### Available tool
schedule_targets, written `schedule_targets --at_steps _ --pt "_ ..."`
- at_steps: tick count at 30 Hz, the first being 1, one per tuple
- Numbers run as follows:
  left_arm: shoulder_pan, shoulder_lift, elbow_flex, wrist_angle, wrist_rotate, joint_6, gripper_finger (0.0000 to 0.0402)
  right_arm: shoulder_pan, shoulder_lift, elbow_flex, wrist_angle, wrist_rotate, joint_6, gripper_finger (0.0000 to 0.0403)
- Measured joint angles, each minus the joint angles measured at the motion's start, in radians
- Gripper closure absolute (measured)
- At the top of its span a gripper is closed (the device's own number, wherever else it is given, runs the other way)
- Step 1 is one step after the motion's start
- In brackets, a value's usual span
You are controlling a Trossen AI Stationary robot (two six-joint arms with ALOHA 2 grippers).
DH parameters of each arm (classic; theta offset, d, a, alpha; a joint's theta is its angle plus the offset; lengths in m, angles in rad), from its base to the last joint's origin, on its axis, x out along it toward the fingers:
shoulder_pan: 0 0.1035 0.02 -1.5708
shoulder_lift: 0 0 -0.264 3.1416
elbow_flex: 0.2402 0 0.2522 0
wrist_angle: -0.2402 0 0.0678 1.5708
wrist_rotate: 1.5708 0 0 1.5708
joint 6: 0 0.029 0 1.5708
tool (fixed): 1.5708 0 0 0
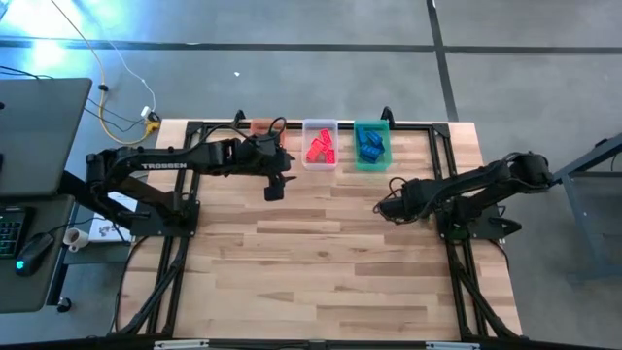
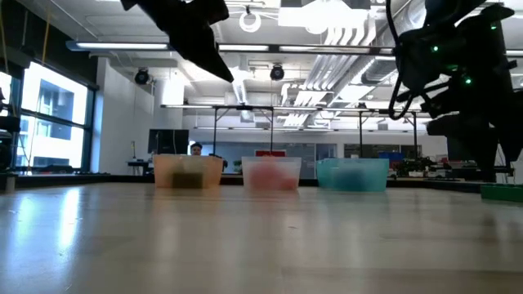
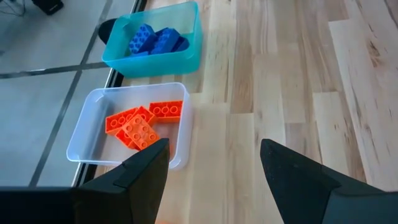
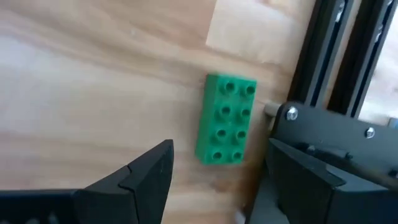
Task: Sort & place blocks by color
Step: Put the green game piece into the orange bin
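Okay, right pincer (image 4: 214, 180) is spread and empty over the last loose green brick (image 4: 225, 119) lying flat on the worktop (image 4: 93, 81) near the frame at 3 o'clock: centre, straddle its narrow sides, drop, clench; left pincer (image 3: 211, 174) waits released near the bins at 12.

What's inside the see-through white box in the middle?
Red-orange blocks lie inside the clear box. About four show; the left claw covers the box's near edge.

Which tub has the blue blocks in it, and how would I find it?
Look at the far edge of the wooden table, where three tubs stand in a row. The blue blocks lie in the green tub at the right end, beside the clear tub of red-orange blocks.
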Motion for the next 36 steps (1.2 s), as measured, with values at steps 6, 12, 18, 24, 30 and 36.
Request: schedule_targets --at_steps 6,12,18,24,30,36 --pt "0.000 0.000 0.000 0.000 0.000 0.000 0.0161 -0.096 0.000 0.001 -0.004 0.014 -0.108 0.0160" --pt "0.000 0.000 0.000 0.000 0.001 0.000 0.0161 -0.222 0.000 0.001 0.001 -0.010 -0.301 0.0160" --pt "0.000 0.000 0.000 0.000 0.001 0.000 0.0162 -0.315 0.001 -0.036 0.070 -0.085 -0.398 0.0167" --pt "0.000 0.000 0.000 0.000 0.001 0.011 0.0161 -0.343 0.001 -0.088 0.117 -0.097 -0.391 0.0173" --pt "0.000 0.001 0.000 -0.001 0.001 0.011 0.0162 -0.343 0.001 -0.089 0.134 -0.093 -0.371 0.0174" --pt "0.000 0.001 0.000 -0.001 0.001 0.011 0.0161 -0.385 0.004 -0.123 0.174 -0.106 -0.382 0.0174"
